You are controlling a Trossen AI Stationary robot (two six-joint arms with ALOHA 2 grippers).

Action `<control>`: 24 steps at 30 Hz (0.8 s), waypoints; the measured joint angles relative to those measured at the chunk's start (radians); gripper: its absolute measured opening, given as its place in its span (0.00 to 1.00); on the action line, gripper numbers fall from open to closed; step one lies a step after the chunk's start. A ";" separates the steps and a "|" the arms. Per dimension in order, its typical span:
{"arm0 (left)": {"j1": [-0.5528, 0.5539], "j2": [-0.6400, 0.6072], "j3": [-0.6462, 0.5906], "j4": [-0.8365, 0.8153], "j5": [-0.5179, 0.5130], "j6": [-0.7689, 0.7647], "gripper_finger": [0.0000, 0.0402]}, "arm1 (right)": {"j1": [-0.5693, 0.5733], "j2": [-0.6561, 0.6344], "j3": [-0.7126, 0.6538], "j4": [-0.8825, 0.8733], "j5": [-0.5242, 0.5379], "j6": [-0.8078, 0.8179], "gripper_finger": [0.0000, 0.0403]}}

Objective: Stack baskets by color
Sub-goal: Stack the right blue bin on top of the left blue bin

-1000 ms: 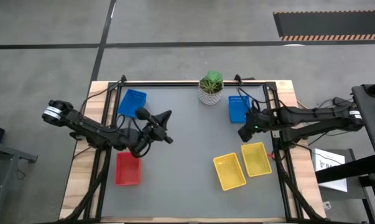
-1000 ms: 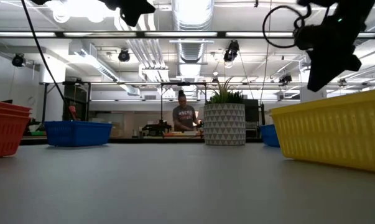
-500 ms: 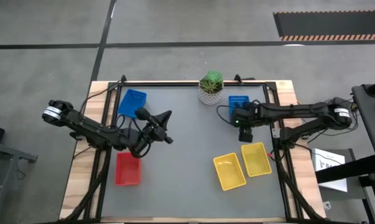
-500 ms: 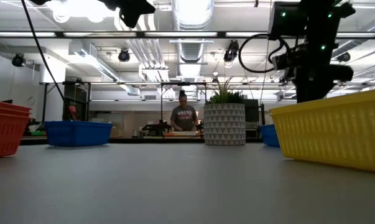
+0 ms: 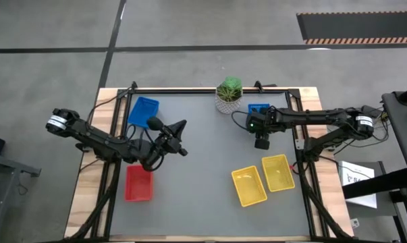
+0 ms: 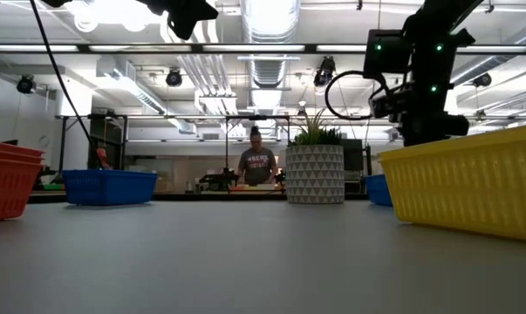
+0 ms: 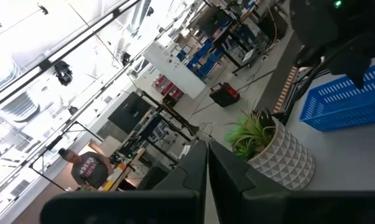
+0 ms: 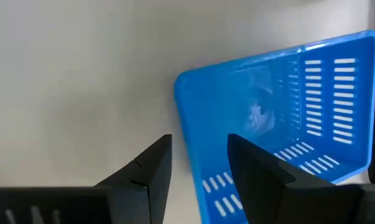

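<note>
A blue basket (image 5: 259,111) (image 8: 287,118) rests on its base at the far right, and another blue basket (image 5: 143,111) at the far left. Nested red baskets (image 5: 138,182) stand at the near left, and two yellow baskets (image 5: 248,186) (image 5: 278,171) lie side by side at the near right. My right gripper (image 5: 260,140) (image 8: 199,165) hangs open, slanting down over the near end of the right blue basket, one finger on either side of its end wall (image 8: 190,146). My left gripper (image 5: 181,131) (image 7: 207,171) is shut and empty, held high over the table's middle left.
A white patterned pot with a green plant (image 5: 229,96) stands at the far edge, just left of the right blue basket. In the low view a yellow basket (image 6: 472,179) hides my right gripper's fingertips. A person (image 6: 256,164) stands far behind the table.
My right gripper has swung from near the table's right edge toward the left and come down over the near end of the right blue basket, rolling about its own axis on the way. The baskets have stayed where they were.
</note>
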 joint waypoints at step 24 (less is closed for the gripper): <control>0.000 0.001 0.000 0.000 0.180 -0.077 0.00 | 0.036 0.028 -0.034 0.164 -0.125 0.029 0.04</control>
